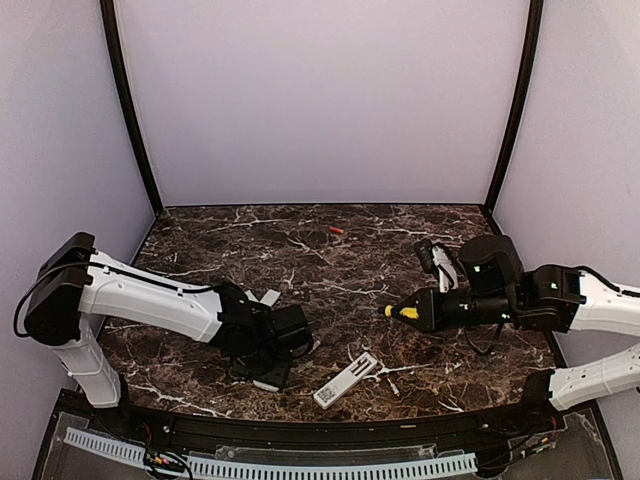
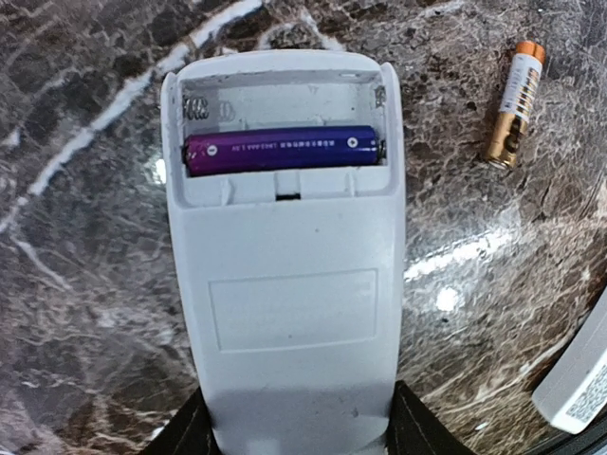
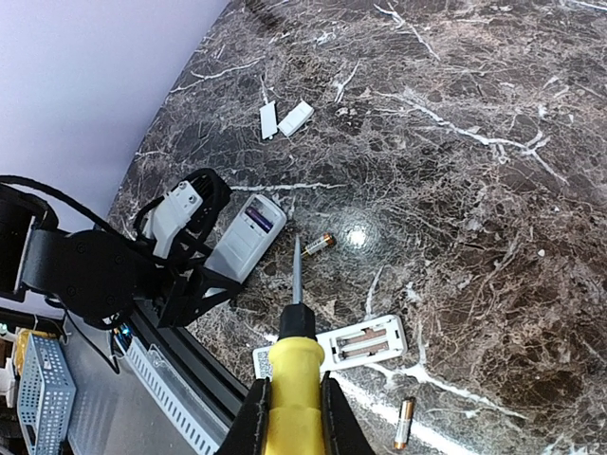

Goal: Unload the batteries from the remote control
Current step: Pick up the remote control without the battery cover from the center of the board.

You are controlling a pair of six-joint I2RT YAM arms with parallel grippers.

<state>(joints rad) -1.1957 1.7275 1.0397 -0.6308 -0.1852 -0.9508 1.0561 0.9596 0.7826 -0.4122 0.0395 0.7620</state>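
Observation:
The grey-white remote control [image 2: 294, 313] lies back up on the marble, its battery bay open. My left gripper [image 2: 296, 431] is shut on its lower end, one black finger on each side. One purple battery [image 2: 283, 152] sits in the bay and the slot above it is empty. A gold and orange battery [image 2: 515, 104] lies loose to the remote's right. Another loose battery [image 3: 404, 422] lies near the front edge, and a small red one [image 1: 336, 231] far back. My right gripper [image 3: 294, 389] is shut on a yellow-handled screwdriver [image 3: 294, 360], its tip hovering near the loose battery [image 3: 319, 244].
A second white remote [image 3: 356, 343] lies back up with its bay open, between the two arms near the front edge. Two small cover plates [image 3: 283, 118] rest farther left. The table's front rail [image 1: 300, 430] runs close in front of the left gripper [image 3: 211, 280].

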